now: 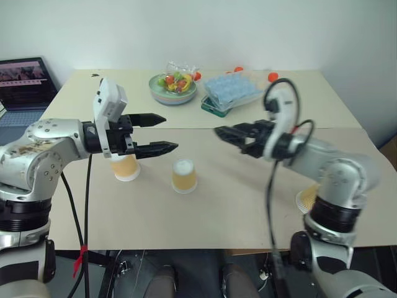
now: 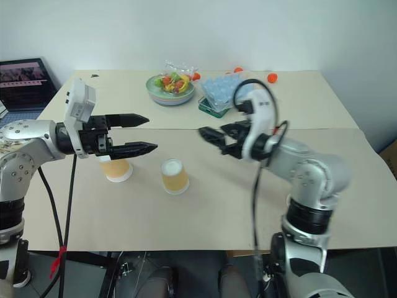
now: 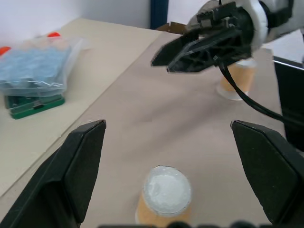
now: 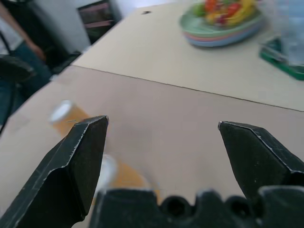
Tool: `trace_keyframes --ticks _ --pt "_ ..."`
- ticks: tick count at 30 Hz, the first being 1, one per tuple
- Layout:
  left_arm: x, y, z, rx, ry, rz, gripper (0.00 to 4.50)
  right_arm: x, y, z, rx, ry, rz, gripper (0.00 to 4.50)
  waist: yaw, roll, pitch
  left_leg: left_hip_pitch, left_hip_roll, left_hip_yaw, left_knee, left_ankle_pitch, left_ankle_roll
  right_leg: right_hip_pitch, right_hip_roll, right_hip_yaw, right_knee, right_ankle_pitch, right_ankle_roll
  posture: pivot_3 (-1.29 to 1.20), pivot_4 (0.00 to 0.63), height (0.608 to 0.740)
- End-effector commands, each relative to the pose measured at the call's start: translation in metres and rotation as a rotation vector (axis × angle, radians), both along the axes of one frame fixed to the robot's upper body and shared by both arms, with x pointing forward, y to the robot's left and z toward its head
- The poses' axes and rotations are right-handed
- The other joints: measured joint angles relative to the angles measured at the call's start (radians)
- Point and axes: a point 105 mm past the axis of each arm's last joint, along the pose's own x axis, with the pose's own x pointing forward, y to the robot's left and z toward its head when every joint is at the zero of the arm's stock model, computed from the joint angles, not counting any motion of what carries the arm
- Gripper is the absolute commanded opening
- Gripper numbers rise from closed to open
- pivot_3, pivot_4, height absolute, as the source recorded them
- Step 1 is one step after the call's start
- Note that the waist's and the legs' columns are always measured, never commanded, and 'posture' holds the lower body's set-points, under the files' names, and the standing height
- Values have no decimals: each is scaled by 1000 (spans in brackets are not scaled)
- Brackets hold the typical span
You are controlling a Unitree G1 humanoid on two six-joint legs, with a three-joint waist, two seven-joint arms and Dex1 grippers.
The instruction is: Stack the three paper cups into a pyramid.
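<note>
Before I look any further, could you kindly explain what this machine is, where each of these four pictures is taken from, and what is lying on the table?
This is a humanoid robot with two arms, each ending in a hand of two black fingers. Two pictures come from cameras in its head, looking down over the arms. The other two come from cameras on its wrists, looking out between each hand's fingers.

The left hand and the right hand are both open and hold nothing, above the table.

On the table two paper cups stand upside down: one under the left hand, one in the middle. A third paper cup shows partly behind the right arm. Farther back are a bowl of fruit and a blue plastic tray. No pyramid is built yet.
</note>
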Motion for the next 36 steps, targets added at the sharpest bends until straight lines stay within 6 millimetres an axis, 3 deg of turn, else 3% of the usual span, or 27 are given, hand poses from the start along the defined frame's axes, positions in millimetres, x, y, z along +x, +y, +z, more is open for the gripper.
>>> trace_keyframes --ticks 1,7,12,17,21,27,33,36 --pt "-9 -13 7 7 -17 -96 4500 -24 -31 23 -140 -99 -74 4385 0 0 0 -2 0 0 0 0 0 -2 0 0 0 0 0 0 150 740" --pt "-6 -26 3 3 9 -180 4500 -58 -89 30 -426 -130 -237 4385 -5 0 0 -4 0 1 0 0 1 -5 0 2 1 0 0 0 150 740" --pt "-2 -32 2 0 20 -227 4500 -81 -111 15 -570 -96 -284 4385 0 0 0 -3 0 2 1 0 1 -3 1 2 0 0 0 0 150 740" --pt "1 -38 -1 -5 29 -267 4500 -113 -135 -18 -599 -15 -334 4385 17 -1 0 -3 0 1 2 0 1 0 0 0 -1 -1 1 0 150 740" --pt "7 -52 1 -22 17 -322 4500 -138 -150 -26 -450 -89 -400 4385 28 -1 0 0 -1 1 4 0 1 5 -1 1 -1 -1 1 0 150 740" --pt "10 -56 2 -17 13 -347 4500 -157 -170 -50 -327 -134 -554 4385 22 0 -1 7 0 2 2 0 1 11 0 1 -2 -5 9 0 150 740" --pt "11 -57 4 -28 12 -349 4500 -160 -169 -74 -263 -139 -614 4385 14 1 -1 8 0 2 1 0 1 11 0 2 -1 -5 9 0 150 740" --pt "11 -58 5 -16 6 -346 4500 -152 -170 -90 -232 -139 -643 4385 14 1 -1 10 1 2 1 0 1 12 0 2 -1 -6 9 0 150 740"
